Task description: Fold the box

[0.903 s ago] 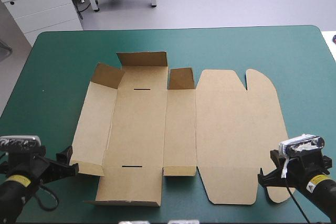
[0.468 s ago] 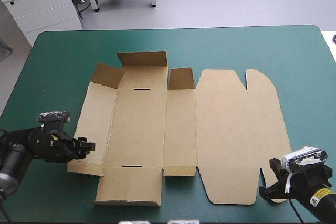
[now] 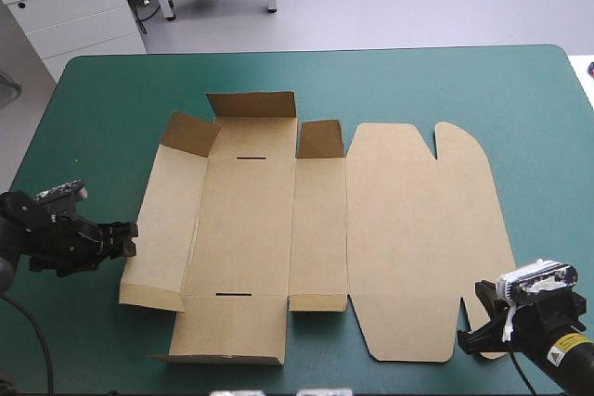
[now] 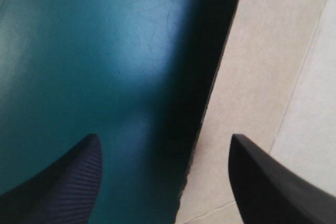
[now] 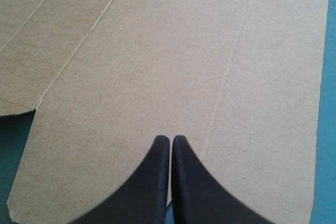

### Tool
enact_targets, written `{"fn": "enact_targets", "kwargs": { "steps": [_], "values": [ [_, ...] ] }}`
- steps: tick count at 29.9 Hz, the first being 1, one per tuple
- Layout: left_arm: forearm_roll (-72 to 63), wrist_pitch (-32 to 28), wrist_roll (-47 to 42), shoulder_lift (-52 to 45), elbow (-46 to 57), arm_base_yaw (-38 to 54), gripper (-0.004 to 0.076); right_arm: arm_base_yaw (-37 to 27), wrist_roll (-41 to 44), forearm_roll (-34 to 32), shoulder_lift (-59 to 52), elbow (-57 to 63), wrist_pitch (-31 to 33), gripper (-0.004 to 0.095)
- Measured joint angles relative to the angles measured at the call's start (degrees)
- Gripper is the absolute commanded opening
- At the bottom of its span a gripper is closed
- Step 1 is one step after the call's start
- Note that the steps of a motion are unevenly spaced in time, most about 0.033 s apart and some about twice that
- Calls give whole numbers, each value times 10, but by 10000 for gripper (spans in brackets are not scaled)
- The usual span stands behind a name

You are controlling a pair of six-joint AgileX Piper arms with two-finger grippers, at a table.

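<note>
Currently we see the box (image 3: 408, 229) spread on the table (image 3: 418, 81); left fingers (image 4: 68, 182) stand apart at its 9 o'clock edge, right fingers (image 5: 157, 182) clenched at 5 o'clock.

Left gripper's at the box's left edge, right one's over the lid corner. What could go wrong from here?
1. The left gripper is open, astride the left edge of the box: one finger over the teal-green cover, one over board. Closing too shallow might crease the rim or shove the loose sheet sideways.
2. The right gripper is shut over the near corner of the lid. Whether it presses down is unclear; if not, nothing anchors the sheet.
</note>
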Motion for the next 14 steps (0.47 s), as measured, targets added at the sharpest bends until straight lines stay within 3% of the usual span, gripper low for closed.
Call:
{"fn": "enact_targets", "kwargs": {
  "steps": [5,14],
  "values": [
    [-128,34,113,25,-2,58,487,0,-9,6,0,0,-2,-1],
    [-143,62,147,84,-2,38,487,0,-16,11,0,1,-4,-1]
  ]
}}
